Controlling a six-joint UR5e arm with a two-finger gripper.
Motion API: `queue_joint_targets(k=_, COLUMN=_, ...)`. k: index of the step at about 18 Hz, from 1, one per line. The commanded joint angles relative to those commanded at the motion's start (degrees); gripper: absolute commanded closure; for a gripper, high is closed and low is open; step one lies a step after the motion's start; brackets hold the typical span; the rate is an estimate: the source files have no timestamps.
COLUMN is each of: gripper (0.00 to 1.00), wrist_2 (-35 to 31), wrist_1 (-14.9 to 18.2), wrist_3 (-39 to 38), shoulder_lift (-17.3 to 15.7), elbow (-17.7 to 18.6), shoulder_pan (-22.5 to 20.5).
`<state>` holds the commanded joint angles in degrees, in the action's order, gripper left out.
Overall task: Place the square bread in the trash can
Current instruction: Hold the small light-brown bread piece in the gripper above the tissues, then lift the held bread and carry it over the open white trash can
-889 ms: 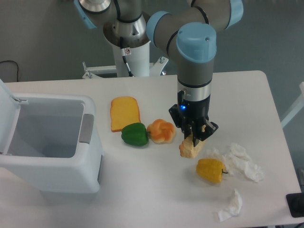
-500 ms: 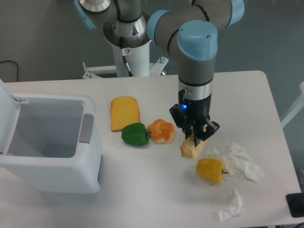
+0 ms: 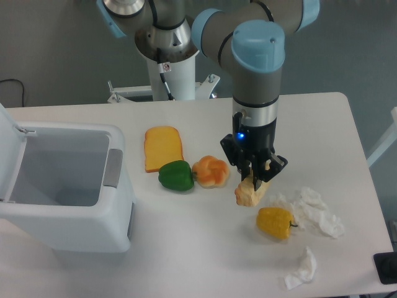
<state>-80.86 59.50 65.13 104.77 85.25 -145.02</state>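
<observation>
Bread chunk and open bin
The pale, crusty square bread (image 3: 250,193) was held up right of centre; the white trash can (image 3: 62,198) stood open, far left.

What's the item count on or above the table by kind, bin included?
Bread items: 3 (square bread, toast slice, knotted bun)
Peppers: 2 (green pepper, yellow pepper)
Crumpled tissues: 2 (large tissue, small tissue)
Bins: 1 (trash can)
Total: 8

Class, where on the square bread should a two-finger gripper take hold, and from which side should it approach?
Grip the square bread across its upper end, coming from above as the gripper does: it is blocky, and the bun and yellow pepper lie well below it.
</observation>
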Motion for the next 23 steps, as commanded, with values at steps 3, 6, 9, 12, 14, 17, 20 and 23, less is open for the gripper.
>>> queue_joint_targets(k=3, gripper=0.67, wrist_2=2.2, wrist_1=0.0, wrist_3=-4.3, shoulder_lift=-0.8, elbow=0.0, shoulder_pan=-0.1)
queue_joint_targets(k=6, gripper=0.67, wrist_2=6.8, wrist_1=-0.3, wrist_3=-11.5, shoulder_lift=-1.7, elbow=-0.3, shoulder_pan=-0.3)
queue_joint_targets(k=9, gripper=0.67, wrist_2=13.5, wrist_1=-0.5, wrist_3=-21.3, shoulder_lift=-3.1, elbow=-0.4, shoulder_pan=-0.4)
queue_joint_targets(k=12, gripper=0.67, wrist_2=18.5, wrist_1=-0.5, wrist_3=-27.1, shoulder_lift=-4.0, elbow=-0.6, shoulder_pan=-0.4)
queue_joint_targets(k=14, gripper=0.67, wrist_2=21.9, wrist_1=-0.5, wrist_3=-33.6, shoulder_lift=-4.5, elbow=-1.0, shoulder_pan=-0.2)
queue_joint_targets(k=17, gripper=0.67, wrist_2=24.4, wrist_1=-0.5, wrist_3=-38.2, shoulder_lift=-5.6, elbow=-1.2, shoulder_pan=0.7)
queue_joint_targets(k=20, gripper=0.67, wrist_2=29.3, wrist_1=-0.5, wrist_3=-44.3, shoulder_lift=-6.3, elbow=-1.3, shoulder_pan=2.9)
queue_joint_targets(k=23, gripper=0.67, wrist_2=33.9, wrist_1=-0.4, wrist_3=-46.6, shoulder_lift=-6.8, elbow=-1.1, shoulder_pan=4.6)
